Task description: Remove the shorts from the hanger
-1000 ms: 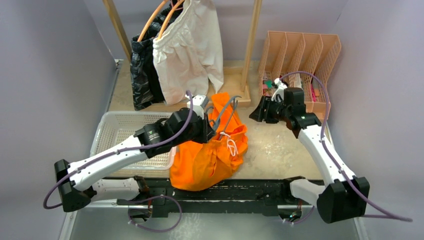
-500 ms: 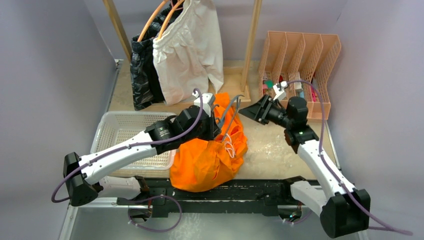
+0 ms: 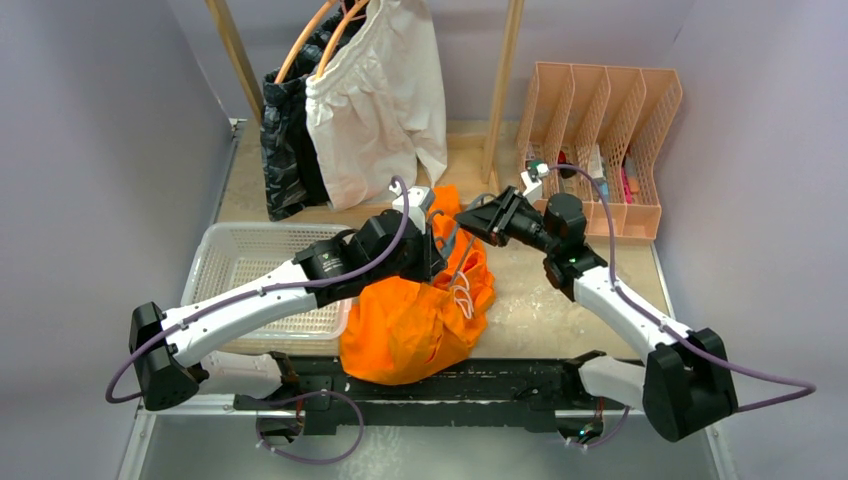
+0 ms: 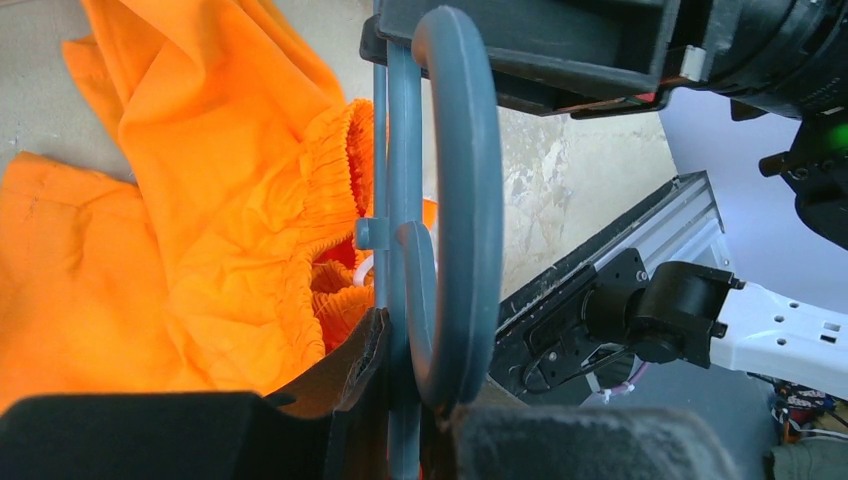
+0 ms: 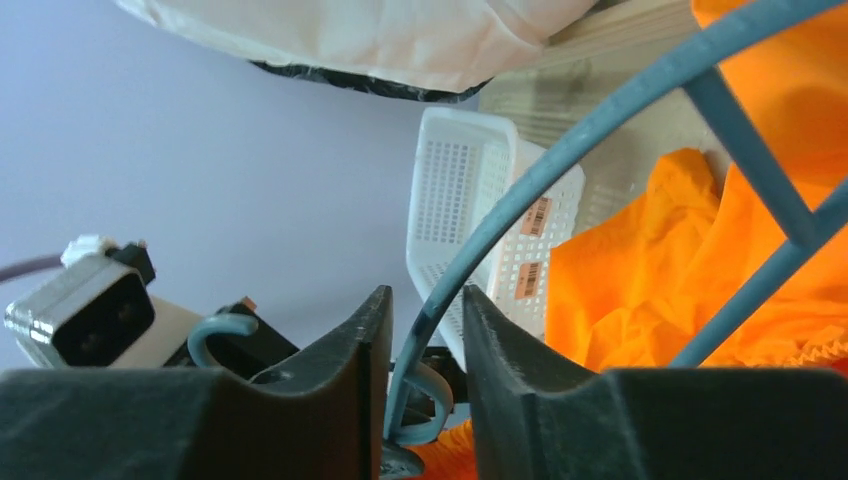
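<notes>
Orange shorts heaped on counter, waistband on grey hanger. Left pincer clenched on grey hanger near hook. Right pincer astride one hanger arm, grip not confirmable. Step judged: freeing waistband. Next calls for steadying hanger, sliding fabric off.

White shorts hide most of the dark shorts; the top edge cuts off 2 orange hangers
</notes>
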